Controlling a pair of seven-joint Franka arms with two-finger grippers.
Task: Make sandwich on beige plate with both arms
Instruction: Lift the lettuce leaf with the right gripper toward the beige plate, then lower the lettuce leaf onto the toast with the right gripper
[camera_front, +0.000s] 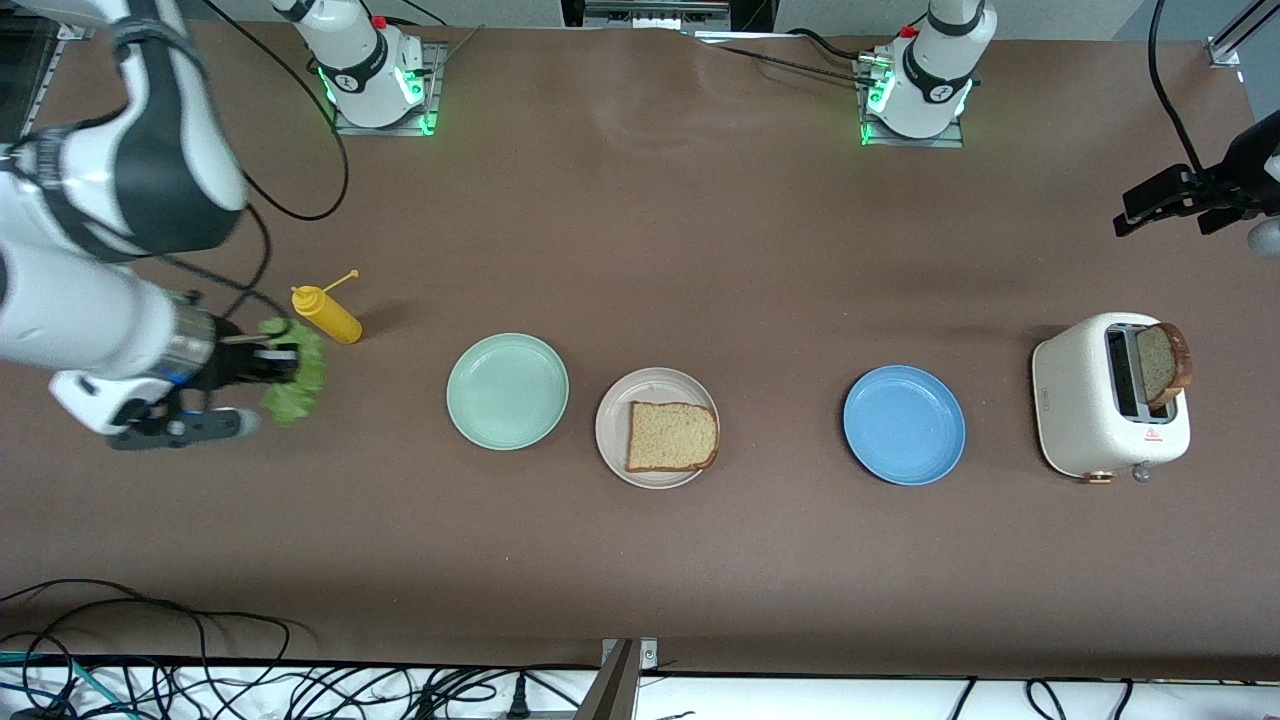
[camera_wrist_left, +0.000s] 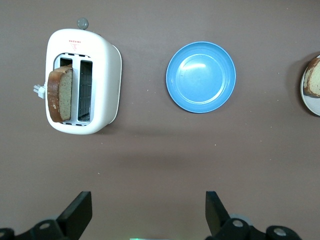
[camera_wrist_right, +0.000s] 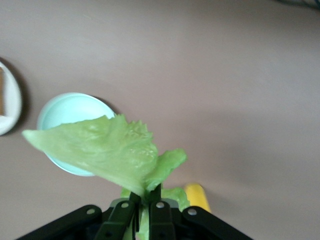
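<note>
**A:** Where do things stand for the sandwich?

**B:** One slice of bread (camera_front: 672, 436) lies flat on the beige plate (camera_front: 612, 432), which sits between a mint green plate (camera_front: 507, 390) and a blue plate (camera_front: 904, 424). A second slice (camera_front: 1164, 362) stands up out of a white toaster (camera_front: 1110, 396) at the left arm's end of the table. The right gripper (camera_front: 285, 362), up in the air at the right arm's end of the table, is clamped on a lettuce leaf (camera_wrist_right: 107, 150), just beside a yellow mustard bottle (camera_front: 327, 313).

**A:** And the other arm?

**B:** The left gripper (camera_front: 1170, 203) waits with its fingers (camera_wrist_left: 77, 212) spread wide and nothing between them, up over the table's edge past the toaster.

**A:** What might go wrong?

**B:** The leaf is pinched only near its middle, and the rest hangs loose and ruffled. I judge that it could fold on itself, or land half off the bread if released off centre. The green plate lies on the way to the beige one, so a drooping leaf carried low might drag across it. The bottle is close enough to be knocked if the arm swings wide. Later, the toaster slice leans in its slot, so a grip on one corner could tip it.
</note>
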